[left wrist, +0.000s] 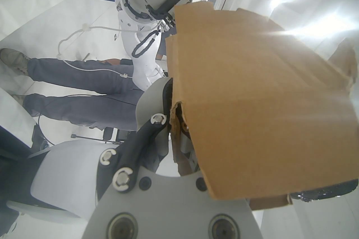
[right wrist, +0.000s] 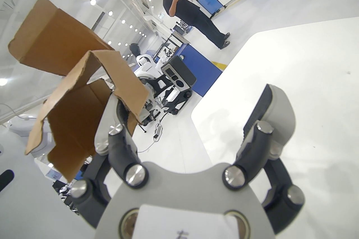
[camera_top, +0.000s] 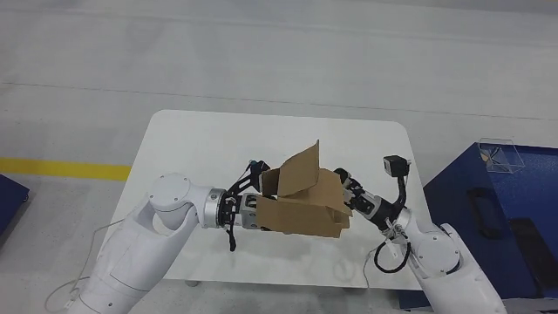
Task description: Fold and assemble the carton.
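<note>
Presently the right pincer (right wrist: 193, 102), spread, touches the carton (right wrist: 73, 111) flap (left pincer (camera_top: 247, 208): shut on the carton's edge); it should press squarely along the crease.

Bright, even light falls from above; rows of round ceiling lamps (right wrist: 92, 2) dot the hall in the right wrist view. In the left wrist view one lamp's glare bursts over the upper edge of the carton (left wrist: 252, 83), washing out its far corner and streaking the brown face. The white bench (camera_top: 218, 139) and pale floor (camera_top: 261, 35) throw back much light. The carton's inner faces sit darker than its lit flaps. Both wrist views bend straight lines near their edges — the bench rim curves
</note>
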Controlling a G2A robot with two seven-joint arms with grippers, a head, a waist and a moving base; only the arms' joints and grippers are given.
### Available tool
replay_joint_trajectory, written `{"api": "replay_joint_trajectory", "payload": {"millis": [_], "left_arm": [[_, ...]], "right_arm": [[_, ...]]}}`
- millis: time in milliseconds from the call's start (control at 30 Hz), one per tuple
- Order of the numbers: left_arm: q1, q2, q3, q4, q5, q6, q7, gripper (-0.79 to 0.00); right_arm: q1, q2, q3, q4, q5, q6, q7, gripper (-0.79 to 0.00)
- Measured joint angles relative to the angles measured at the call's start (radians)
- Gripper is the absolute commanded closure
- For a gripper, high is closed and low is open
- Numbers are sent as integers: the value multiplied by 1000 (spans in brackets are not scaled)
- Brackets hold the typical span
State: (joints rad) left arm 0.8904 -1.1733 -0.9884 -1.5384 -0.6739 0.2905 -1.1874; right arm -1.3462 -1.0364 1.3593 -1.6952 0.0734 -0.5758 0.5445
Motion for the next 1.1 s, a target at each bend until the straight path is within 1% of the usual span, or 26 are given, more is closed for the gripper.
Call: {"api": "replay_joint_trajectory", "payload": {"millis": [167,267,400,533,633,833,1100], "left_arm": [[2,0,0,0,0,2,3,0],[12,0,3,-15,22,2,54,0],[16,2,6,-31,75,-24,100,0],[28,4,9,-48,116,-38,133,0],[31,5,7,-51,111,-32,135,0],[32,5,7,-51,98,-17,130,0],[28,4,12,-42,87,-9,119,0]], "right_arm": [[-20,6,51,-23,51,-12,16,-785],[-36,8,78,-48,99,-30,18,-785],[-66,11,96,-86,155,-46,42,-785],[-78,12,86,-104,111,-32,76,-785],[-78,10,67,-99,52,-24,64,-785],[-62,2,18,-76,-17,-10,43,-785],[-38,-3,-3,-55,-30,-5,18,-785]]}}
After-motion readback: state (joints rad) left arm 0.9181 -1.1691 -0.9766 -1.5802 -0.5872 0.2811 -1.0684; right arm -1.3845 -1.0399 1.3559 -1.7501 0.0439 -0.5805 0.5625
